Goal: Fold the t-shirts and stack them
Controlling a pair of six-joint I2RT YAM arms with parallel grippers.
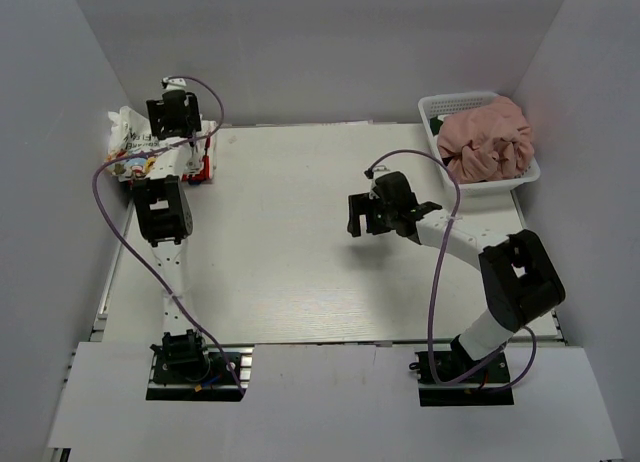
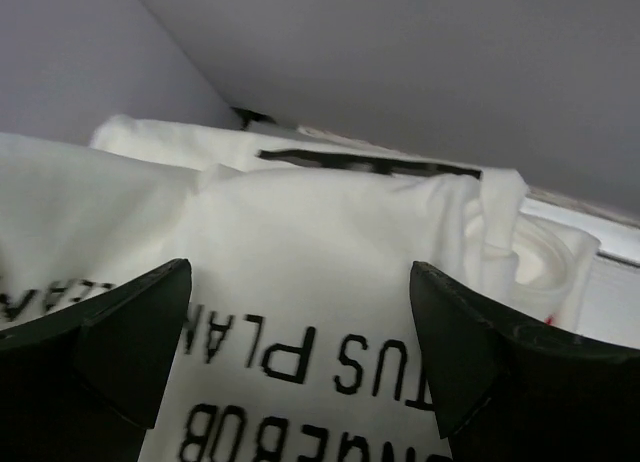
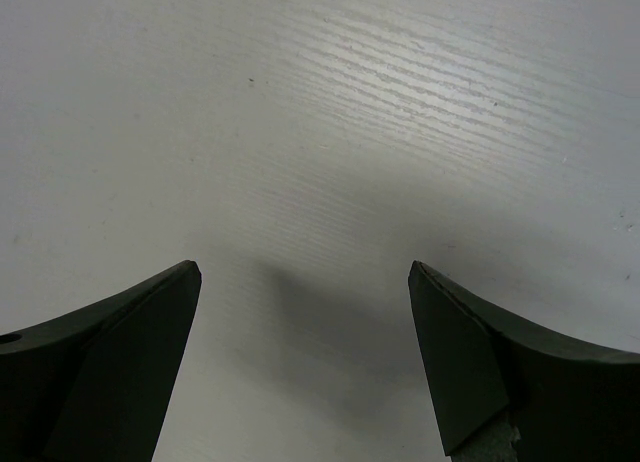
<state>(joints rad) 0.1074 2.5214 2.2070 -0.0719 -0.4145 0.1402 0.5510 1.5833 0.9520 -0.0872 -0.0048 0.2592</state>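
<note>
Top external view: locate the left pincer at the far left corner, poised over the stack of folded t-shirts. Confirm in the left wrist view: left pincer spread wide, gripping nothing, with the folded white t-shirt directly beneath and ahead of the fingertips, black lettering uppermost.

Locate the right pincer near mid-table, likewise spread wide and empty. Check in the right wrist view: right pincer hovering over bare table, no cloth between or below the fingers.

Find the pink t-shirt beyond and to the right of the right pincer, crumpled in the basket, well apart from both pincers.

Step in hand, as judged: setting a folded garment on the stack, apparently complete. Treat the pink t-shirt as not yet folded.

Next move, as judged:
- Raise the left pincer straight up, clear of the stack, without dragging the top layer.
- Send the right pincer to the basket and pinch the pink cloth at a raised fold.
- Draw it out onto the open table between the two pincers and spread it flat.
- Expect soft cloth to catch on the basket rim; lift high before pulling sideways.
</note>
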